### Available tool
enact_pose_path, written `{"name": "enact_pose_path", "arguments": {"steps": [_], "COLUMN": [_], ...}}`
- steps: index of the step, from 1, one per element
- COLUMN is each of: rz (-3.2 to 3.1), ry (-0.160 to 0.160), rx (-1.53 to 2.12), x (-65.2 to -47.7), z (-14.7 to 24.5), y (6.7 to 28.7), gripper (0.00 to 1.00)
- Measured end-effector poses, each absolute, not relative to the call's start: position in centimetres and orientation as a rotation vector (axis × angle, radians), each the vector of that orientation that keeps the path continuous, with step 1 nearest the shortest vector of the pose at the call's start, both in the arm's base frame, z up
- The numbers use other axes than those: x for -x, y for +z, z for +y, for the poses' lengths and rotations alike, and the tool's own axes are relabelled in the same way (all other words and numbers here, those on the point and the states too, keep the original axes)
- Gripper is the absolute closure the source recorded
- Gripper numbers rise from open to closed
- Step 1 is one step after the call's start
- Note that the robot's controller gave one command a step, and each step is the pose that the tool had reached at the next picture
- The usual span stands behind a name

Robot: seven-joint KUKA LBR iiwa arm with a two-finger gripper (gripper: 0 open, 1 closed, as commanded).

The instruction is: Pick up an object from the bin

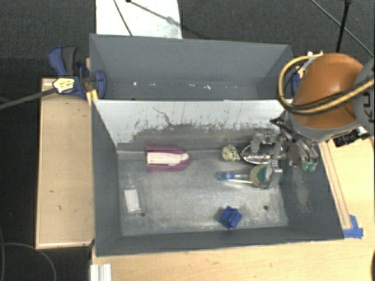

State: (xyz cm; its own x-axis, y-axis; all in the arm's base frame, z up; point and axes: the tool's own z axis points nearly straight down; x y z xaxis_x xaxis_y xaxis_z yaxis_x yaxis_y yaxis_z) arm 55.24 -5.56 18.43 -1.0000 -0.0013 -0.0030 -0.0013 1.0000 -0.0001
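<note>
Down at the right of the bin [187, 201], the gripper [265, 164] hangs beside a clear tube [236, 179]. Whether its grip is apart or together cannot be told.

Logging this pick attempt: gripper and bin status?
Gripper low, right side of bin, above clear tube with blue end. Pale ball beside it. Pink bottle, blue block well clear.

You've got a dark speckled, carpet-like floor [35, 16] across the far side and down the left. A light wood table [234, 265] runs along the near edge and up the right side. One black cable [23, 100] crosses the floor from the left edge. Thin dark cables [344, 25] at far right. Light is even and diffuse.
</note>
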Motion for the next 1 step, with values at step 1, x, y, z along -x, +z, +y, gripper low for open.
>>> {"name": "enact_pose_path", "arguments": {"steps": [1], "rz": [3.135], "ry": [0.004], "rx": [-0.168], "x": [-58.16], "z": [-6.57], "y": [7.05], "gripper": [0.00]}}
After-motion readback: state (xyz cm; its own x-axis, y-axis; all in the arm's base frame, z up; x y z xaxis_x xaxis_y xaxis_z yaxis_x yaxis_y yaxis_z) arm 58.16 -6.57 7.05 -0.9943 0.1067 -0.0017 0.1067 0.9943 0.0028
